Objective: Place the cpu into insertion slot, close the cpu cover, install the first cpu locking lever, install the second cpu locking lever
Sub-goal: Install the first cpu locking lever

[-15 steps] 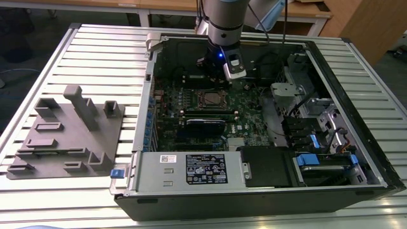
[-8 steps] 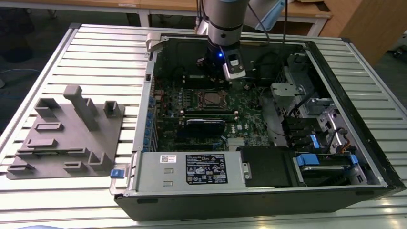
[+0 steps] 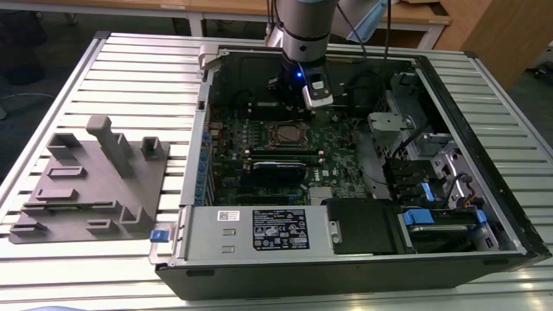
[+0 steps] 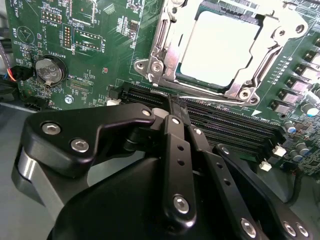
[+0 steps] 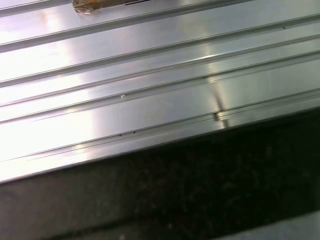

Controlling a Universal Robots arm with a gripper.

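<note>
Gripper point(image 4: 173, 106) clenched, empty, near cpu cover point(image 4: 165, 55) lying over cpu point(image 4: 220, 47), insertion slot point(image 3: 286, 135) at centre of exterior view

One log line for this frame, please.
cpu: seated | cpu cover: down around it | hand: shut, nothing held, low over motherboard beside the cover

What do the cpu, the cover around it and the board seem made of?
The cpu: matte silvery-tan metal, likely, with soft even sheen. The cpu cover: bright bare metal, by its sharp glints. The motherboard: glossy green circuit laminate, probably, showing fine traces.
</note>
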